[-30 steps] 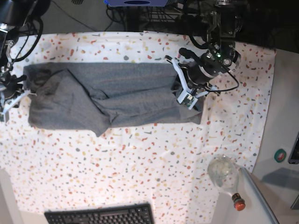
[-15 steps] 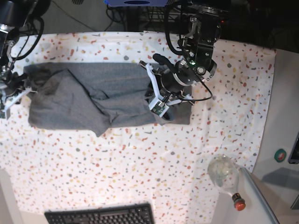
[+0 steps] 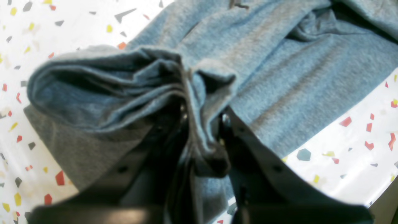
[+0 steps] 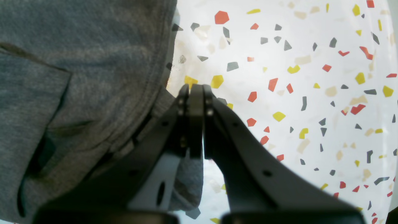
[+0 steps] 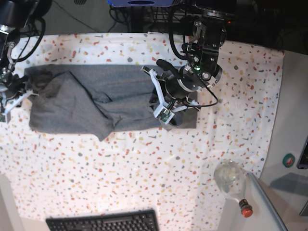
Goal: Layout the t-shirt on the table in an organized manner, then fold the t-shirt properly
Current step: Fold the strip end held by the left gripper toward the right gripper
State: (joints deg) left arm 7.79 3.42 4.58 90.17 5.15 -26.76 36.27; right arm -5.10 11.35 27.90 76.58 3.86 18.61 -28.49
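Observation:
The grey t-shirt (image 5: 96, 96) lies as a long band across the far half of the speckled table (image 5: 144, 168). My left gripper (image 5: 162, 102) hangs over the shirt's right end. In the left wrist view that gripper (image 3: 203, 115) is shut on a bunched fold of the t-shirt (image 3: 279, 62), lifted off the cloth and turned back over the rest. My right gripper (image 5: 24, 92) sits at the shirt's left edge. Its tips (image 4: 196, 90) are pressed together on the table (image 4: 311, 93), right beside the hem of the t-shirt (image 4: 77, 62), with no fabric visible between them.
A black keyboard (image 5: 103, 221) lies at the front edge. A clear glass bottle with a red cap (image 5: 231, 180) lies at the front right, beside a grey ledge. The cloth ends at the right well short of a green button (image 5: 288, 160).
My left gripper has carried the shirt's right end leftward, folding it over the body, so the band is shorter. The right arm has stayed put.

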